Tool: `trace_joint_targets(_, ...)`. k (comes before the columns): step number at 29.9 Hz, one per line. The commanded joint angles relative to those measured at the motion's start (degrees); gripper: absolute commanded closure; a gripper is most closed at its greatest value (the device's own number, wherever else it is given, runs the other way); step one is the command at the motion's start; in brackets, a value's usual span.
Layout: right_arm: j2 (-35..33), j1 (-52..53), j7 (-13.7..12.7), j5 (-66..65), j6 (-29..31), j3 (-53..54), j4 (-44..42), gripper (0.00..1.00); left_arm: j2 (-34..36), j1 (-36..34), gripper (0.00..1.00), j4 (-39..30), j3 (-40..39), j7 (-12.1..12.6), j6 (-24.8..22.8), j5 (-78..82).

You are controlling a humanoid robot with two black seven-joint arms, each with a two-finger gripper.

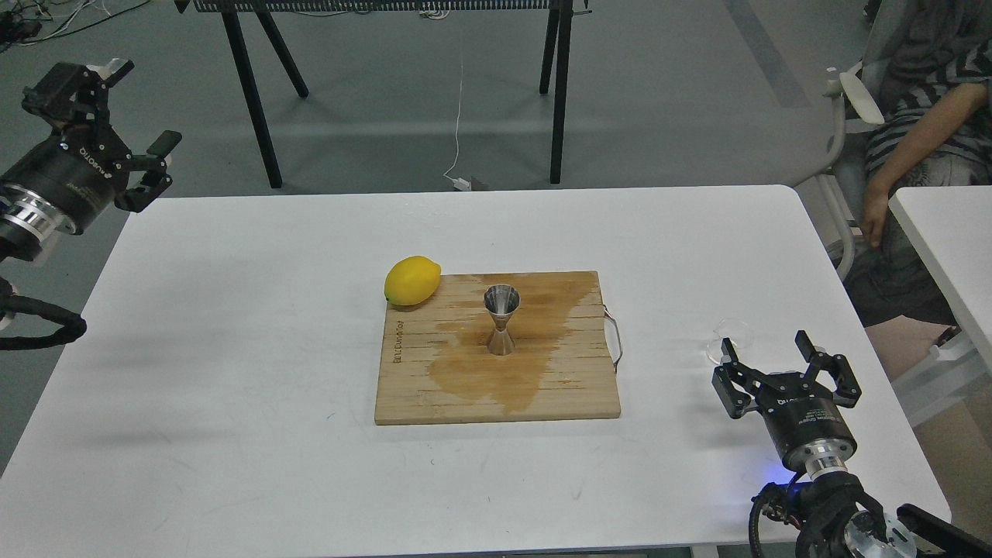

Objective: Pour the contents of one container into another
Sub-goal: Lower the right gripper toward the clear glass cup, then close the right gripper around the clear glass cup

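Steel jigger upright, hourglass-shaped, on wet-stained cutting board.

Robotics lab or test workspace — indicated by the bare grey floor, loose cables at far left, a trestle-leg bench beyond the white table, and a seated observer at far right.

Worktop: smooth, matt white surface. Cutting board: pale wood in visible strips, its centre darkened by a wet-looking stain. Jigger: polished, mirror-bright steel. Lemon: yellow skin with a soft sheen. Glass cup: clear, transparent glass. Left gripper and right gripper: matt black parts, with bare metal rings at the wrists.
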Motion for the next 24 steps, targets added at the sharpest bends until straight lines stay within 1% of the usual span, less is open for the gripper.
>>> trace_joint_targets(1, 1.2, -0.1, 0.0, 0.0, -3.5, 2.1, 0.0, 0.01, 0.3, 0.0, 0.0, 0.0, 0.0, -0.1, 0.0, 0.0)
trace_joint_targets(7, 2.7, -0.1, 0.0, 0.0, -10.4, 4.8, 0.0, 0.01, 0.8, 0.0, 0.0, -1.0, 0.0, 0.0, 0.0, 0.0)
trace_joint_targets(13, 3.6, -0.1, 0.0, 0.0, -15.6, 7.0, -0.1, 0.01, 0.8, 0.0, 0.0, -1.1, 0.0, 0.0, 0.0, 0.0)
trace_joint_targets(19, 3.9, 0.5, -0.1, -0.2, -18.0, 7.7, -0.4, 0.01, 0.8, 0.0, 0.0, -1.1, 0.0, -0.1, 0.0, 0.0)
trace_joint_targets(21, 4.6, 0.8, 0.0, -0.2, -20.0, 7.7, -0.7, 0.01, 0.8, 0.0, 0.0, -1.1, 0.0, -0.1, 0.0, 0.0)
trace_joint_targets(24, 5.3, 1.8, -0.1, -0.2, -20.8, 7.6, -2.2, 0.01, 0.8, 0.0, 0.0, -1.1, 0.0, -0.1, 0.0, 0.0)
